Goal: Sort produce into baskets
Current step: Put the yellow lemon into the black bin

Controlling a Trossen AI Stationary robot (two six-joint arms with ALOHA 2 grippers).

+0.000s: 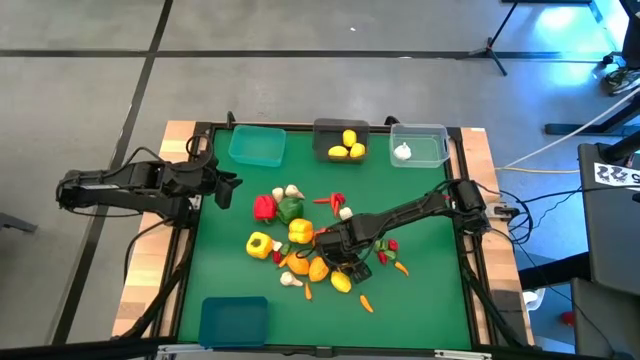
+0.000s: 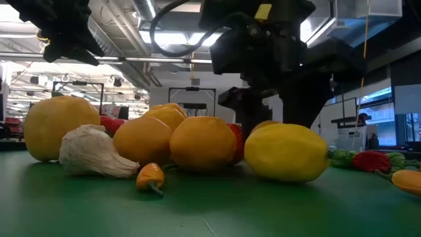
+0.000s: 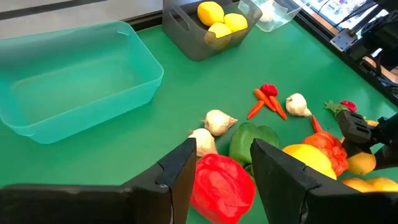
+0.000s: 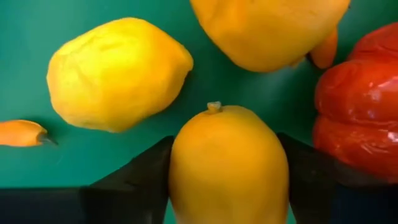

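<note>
The produce lies in a pile (image 1: pixel 310 250) on the green mat: peppers, oranges, lemons, garlic, chillies, carrots. My right gripper (image 1: pixel 346 262) points down into the pile's right side and is closing on an orange-yellow, lemon-shaped fruit (image 4: pixel 227 168). A yellow lemon (image 4: pixel 118 74) and a red pepper (image 4: pixel 360 106) lie close beside it. My left gripper (image 3: pixel 222 155) hangs above the mat's left edge, clear of everything, with a narrow gap between its fingers. The baskets: teal (image 1: pixel 257 146), dark grey (image 1: pixel 341 128) and clear (image 1: pixel 420 132) at the far edge, blue (image 1: pixel 233 320) at the near left. My right gripper has the orange-yellow fruit between its two fingers (image 4: pixel 146 174), which are closing on its two opposite sides (image 4: pixel 181 168). The fingers come from above, pointing steeply down. The fruit's stem nub (image 4: pixel 214 107) points away from the wrist. The low view shows the fruit (image 2: pixel 266 126) down among the pile on the mat.
Lemons (image 1: pixel 347 146) lie in the dark grey basket and a garlic bulb (image 1: pixel 402 152) in the clear one. A raised frame (image 1: pixel 190 240) runs round the mat. A small carrot (image 4: pixel 18 132) lies near the orange-yellow fruit. Bare mat stretches between the pile and the far baskets.
</note>
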